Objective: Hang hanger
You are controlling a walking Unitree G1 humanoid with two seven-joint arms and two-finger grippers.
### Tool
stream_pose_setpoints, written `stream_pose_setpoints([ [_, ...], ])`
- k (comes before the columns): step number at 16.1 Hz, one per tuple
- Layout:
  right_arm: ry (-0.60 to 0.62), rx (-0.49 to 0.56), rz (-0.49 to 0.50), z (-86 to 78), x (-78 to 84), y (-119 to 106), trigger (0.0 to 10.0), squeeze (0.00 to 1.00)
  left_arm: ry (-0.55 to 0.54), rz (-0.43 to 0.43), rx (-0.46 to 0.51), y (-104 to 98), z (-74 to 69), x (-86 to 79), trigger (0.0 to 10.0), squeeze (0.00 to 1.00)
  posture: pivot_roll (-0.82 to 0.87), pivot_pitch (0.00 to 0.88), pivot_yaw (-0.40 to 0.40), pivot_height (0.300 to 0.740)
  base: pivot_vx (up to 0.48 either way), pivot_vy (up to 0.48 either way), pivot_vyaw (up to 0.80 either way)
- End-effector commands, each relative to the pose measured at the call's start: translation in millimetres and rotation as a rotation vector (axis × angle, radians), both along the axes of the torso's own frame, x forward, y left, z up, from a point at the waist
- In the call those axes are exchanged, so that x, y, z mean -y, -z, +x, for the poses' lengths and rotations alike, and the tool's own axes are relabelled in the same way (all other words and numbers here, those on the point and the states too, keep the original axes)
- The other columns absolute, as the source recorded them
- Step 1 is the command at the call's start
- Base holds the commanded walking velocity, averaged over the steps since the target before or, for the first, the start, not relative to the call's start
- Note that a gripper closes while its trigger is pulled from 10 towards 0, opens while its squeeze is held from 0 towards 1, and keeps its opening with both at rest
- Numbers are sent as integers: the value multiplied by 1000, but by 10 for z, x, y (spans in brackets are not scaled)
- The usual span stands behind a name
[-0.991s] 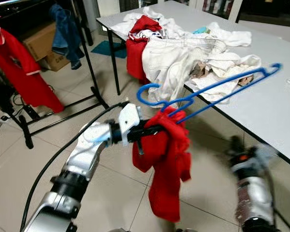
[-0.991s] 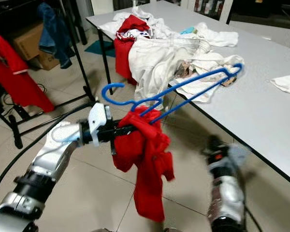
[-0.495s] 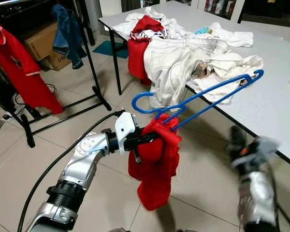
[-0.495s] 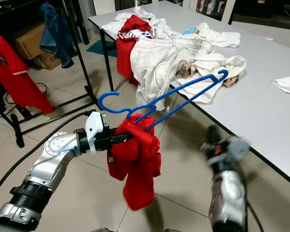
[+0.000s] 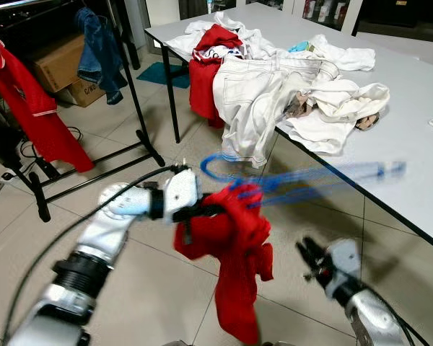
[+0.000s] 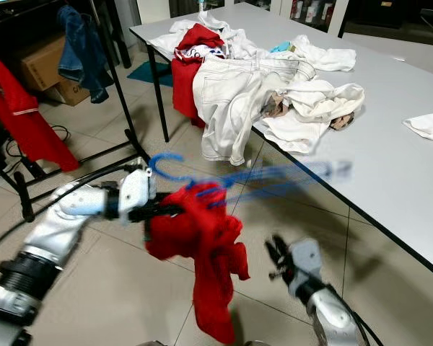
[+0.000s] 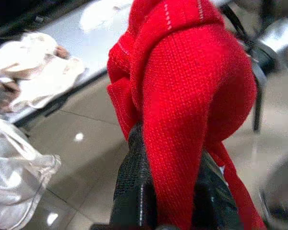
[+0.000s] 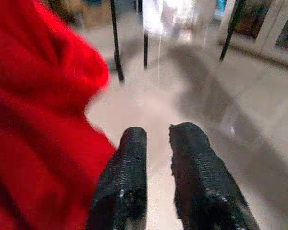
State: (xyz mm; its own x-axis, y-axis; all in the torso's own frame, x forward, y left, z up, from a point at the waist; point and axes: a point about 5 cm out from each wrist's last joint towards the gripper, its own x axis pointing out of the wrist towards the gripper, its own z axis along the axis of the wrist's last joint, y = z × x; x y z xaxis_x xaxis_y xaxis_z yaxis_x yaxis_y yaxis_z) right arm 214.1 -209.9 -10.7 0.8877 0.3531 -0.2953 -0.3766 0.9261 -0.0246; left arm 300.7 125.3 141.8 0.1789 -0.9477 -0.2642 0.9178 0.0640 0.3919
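A blue plastic hanger (image 5: 303,176), blurred with motion, lies nearly level in the air with its hook (image 5: 211,164) pointing left. A red knit garment (image 5: 234,245) is bunched at its neck and hangs down. My left gripper (image 5: 202,211) is shut on that bunched red fabric, which the left wrist view shows pinched between the black fingers (image 7: 134,191). My right gripper (image 5: 307,254) is low to the right of the garment, its fingers (image 8: 129,177) a narrow gap apart with nothing between them. The red cloth (image 8: 33,120) is beside it.
A black clothes rack (image 5: 133,94) stands at the left, carrying a red shirt (image 5: 29,101) and a denim piece (image 5: 97,43). A grey table (image 5: 418,144) at the right holds a pile of white and red clothes (image 5: 274,79). A cardboard box (image 5: 58,61) sits behind the rack.
The hanger has swung down from a steep tilt to nearly level and is blurred. My right gripper has moved down and toward the red garment. My left arm has shifted a little left.
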Motion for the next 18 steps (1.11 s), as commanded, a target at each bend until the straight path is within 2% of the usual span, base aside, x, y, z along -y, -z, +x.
stream_pose_setpoints([
  [1,-2,-11,-32,20,16,16,10000,39,36,19,35,-82,20,-20,10000,0,-129,0,46,740,0,0,0],
  [2,-8,-38,-39,-3,14,61,10000,0,47,34,43,-96,25,-53,10000,0,-124,0,44,740,0,0,0],
  [6,-83,-129,9,-120,-124,205,10000,0,77,65,90,-162,75,-82,10000,0,-111,0,40,740,0,0,0],
  [10,-98,-172,67,-50,-286,253,10000,0,155,71,110,-278,103,-63,10000,0,-102,0,36,740,0,0,0],
  [12,-98,-189,119,-18,-351,256,10000,0,183,84,106,-259,91,-55,10000,0,-103,0,39,740,0,0,0],
  [14,-153,-207,175,-7,-504,263,10000,0,205,71,91,-190,56,-14,10000,0,-105,0,40,740,0,0,0],
  [15,-206,-232,217,-16,-624,270,10000,616,204,50,83,-160,45,29,10000,0,-112,0,39,740,0,0,0],
  [16,-260,-259,261,-25,-736,272,10000,996,206,39,78,-138,35,65,10000,0,-116,0,37,740,0,0,0],
  [18,-335,-316,324,-53,-850,284,10000,1000,213,36,80,-124,28,89,10000,0,-116,0,33,740,0,0,0],
])
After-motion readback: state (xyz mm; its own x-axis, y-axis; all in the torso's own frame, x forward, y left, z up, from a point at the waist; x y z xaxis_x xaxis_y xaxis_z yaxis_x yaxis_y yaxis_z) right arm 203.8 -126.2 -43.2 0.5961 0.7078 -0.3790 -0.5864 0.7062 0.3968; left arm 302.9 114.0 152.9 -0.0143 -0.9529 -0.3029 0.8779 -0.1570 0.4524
